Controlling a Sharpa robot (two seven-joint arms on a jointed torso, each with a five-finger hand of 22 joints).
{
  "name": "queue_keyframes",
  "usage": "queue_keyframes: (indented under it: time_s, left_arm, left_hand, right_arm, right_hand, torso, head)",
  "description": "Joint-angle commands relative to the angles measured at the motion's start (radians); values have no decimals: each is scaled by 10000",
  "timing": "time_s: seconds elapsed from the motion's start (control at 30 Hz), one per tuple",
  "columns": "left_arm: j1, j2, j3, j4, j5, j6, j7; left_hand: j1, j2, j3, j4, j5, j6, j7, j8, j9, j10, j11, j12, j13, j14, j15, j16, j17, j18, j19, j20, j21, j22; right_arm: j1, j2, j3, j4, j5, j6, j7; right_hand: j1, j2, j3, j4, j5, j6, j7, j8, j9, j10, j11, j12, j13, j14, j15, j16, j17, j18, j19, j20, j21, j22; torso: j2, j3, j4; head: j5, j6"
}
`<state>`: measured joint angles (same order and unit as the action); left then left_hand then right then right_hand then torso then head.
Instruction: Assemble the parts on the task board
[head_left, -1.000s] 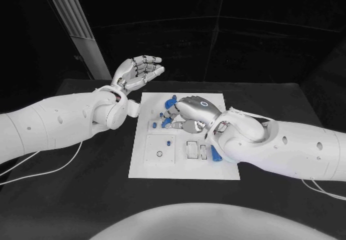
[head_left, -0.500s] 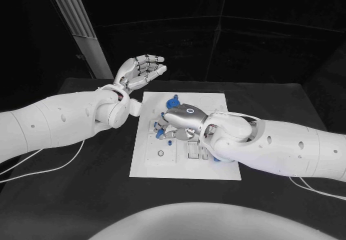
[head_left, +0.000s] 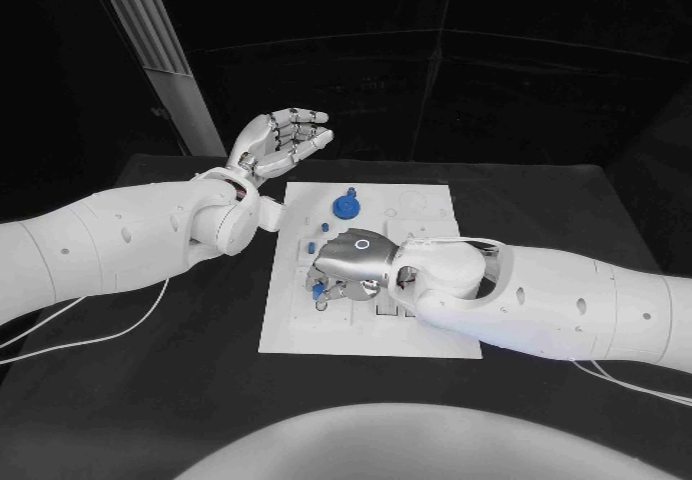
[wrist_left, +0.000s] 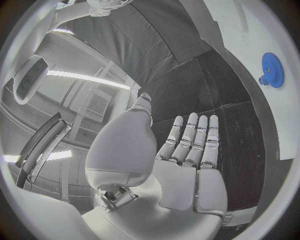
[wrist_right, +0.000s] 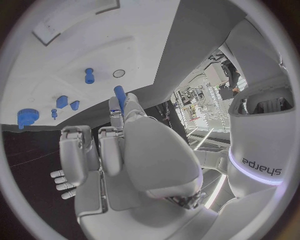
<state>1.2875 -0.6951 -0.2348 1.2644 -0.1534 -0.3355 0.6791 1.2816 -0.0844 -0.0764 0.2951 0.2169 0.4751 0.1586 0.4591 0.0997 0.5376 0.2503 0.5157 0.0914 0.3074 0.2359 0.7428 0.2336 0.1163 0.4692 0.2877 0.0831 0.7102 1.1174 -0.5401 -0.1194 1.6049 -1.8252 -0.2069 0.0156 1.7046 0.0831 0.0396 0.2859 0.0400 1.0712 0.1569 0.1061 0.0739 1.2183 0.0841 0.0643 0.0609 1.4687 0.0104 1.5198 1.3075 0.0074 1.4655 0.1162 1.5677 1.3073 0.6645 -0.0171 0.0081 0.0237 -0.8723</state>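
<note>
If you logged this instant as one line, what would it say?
left hand: open, raised off board | right hand: holding blue part over board | gear: on board

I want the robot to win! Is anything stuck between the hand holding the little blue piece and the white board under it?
Nothing visible is in the way. The right hand pinches a small blue peg and hangs over the task board, with bare white board showing past it. The left hand is held up off to the side, holding nothing.
</note>
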Motion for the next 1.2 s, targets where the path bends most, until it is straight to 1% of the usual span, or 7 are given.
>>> queue_keyframes:
  time_s: [0.03,0.27,0.37,0.43,0.6,0.63,1.2]
  left_arm:
    - [12,-21,7,15,20,93,2009]
    - [12,-27,7,22,20,100,2007]
    - [12,-25,7,22,20,103,2007]
    - [12,-27,7,19,20,99,2007]
    - [12,-26,7,16,20,103,2006]
    - [12,-24,7,16,20,107,2006]
    - [10,-22,7,-1,20,112,1996]
  left_hand:
    - [-5,107,42,11,37,-95,1275,69,-17,-67,-21,68,-9,-56,20,24,-8,-89,35,23,-52,-16]
    - [-5,107,42,11,37,-95,1275,69,-17,-67,-21,68,-9,-56,20,24,-8,-89,35,23,-52,-16]
    - [-5,107,42,11,37,-95,1275,69,-17,-67,-21,68,-9,-56,20,24,-8,-89,35,23,-52,-16]
    - [-5,107,42,11,37,-95,1275,69,-17,-67,-21,68,-9,-56,20,24,-8,-89,35,23,-52,-16]
    - [-5,107,42,11,37,-95,1275,69,-17,-67,-21,68,-9,-56,20,24,-8,-89,35,23,-52,-16]
    - [-5,107,42,11,37,-95,1275,69,-17,-67,-21,68,-9,-56,20,24,-8,-89,35,23,-52,-16]
    - [-5,107,42,11,37,-95,1275,69,-17,-67,-21,68,-9,-56,20,24,-8,-89,35,23,-52,-16]
  right_arm:
    - [-19,108,6,-51,-584,407,127]
    - [-53,258,6,-147,-837,701,2]
    - [-58,279,6,-187,-899,810,-29]
    - [-61,284,6,-203,-940,863,-53]
    - [-67,287,6,-207,-1058,997,-142]
    - [-70,278,6,-200,-1083,1031,-178]
    - [-110,222,6,-173,-1159,1379,-299]
  right_hand:
    - [81,2,51,5,68,221,-135,27,36,-72,-2,-40,-9,769,-13,46,1202,-74,1053,-36,31,2635]
    - [92,6,61,8,67,198,-132,6,28,-107,8,-44,-10,770,-2,49,1205,-74,1053,-28,31,2635]
    - [92,6,61,8,67,198,-132,6,28,-107,8,-44,-10,770,-2,49,1205,-74,1053,-28,31,2635]
    - [92,11,65,12,67,190,-129,-2,25,-121,12,-45,-10,768,2,47,1196,-74,1053,-25,31,2635]
    - [89,13,65,16,67,186,-127,-6,24,-127,15,-44,-10,767,5,45,1191,-74,1053,-23,31,2635]
    - [89,13,65,16,67,186,-127,-6,24,-127,15,-44,-10,767,5,45,1191,-74,1053,-23,31,2635]
    - [34,0,40,43,65,176,-117,-26,17,-147,29,-36,-6,763,20,42,1174,-74,1053,-11,31,2635]
  torso:
    - [-10,-5,8]
    - [-3,-1,4]
    - [-7,-5,3]
    - [-5,-7,3]
    - [1,6,3]
    - [-3,3,11]
    - [0,-1,8]
  head:
    - [-2,-4]
    - [-24,3]
    - [-26,1]
    - [-29,-4]
    - [-42,-4]
    - [-54,-4]
    - [-86,-4]
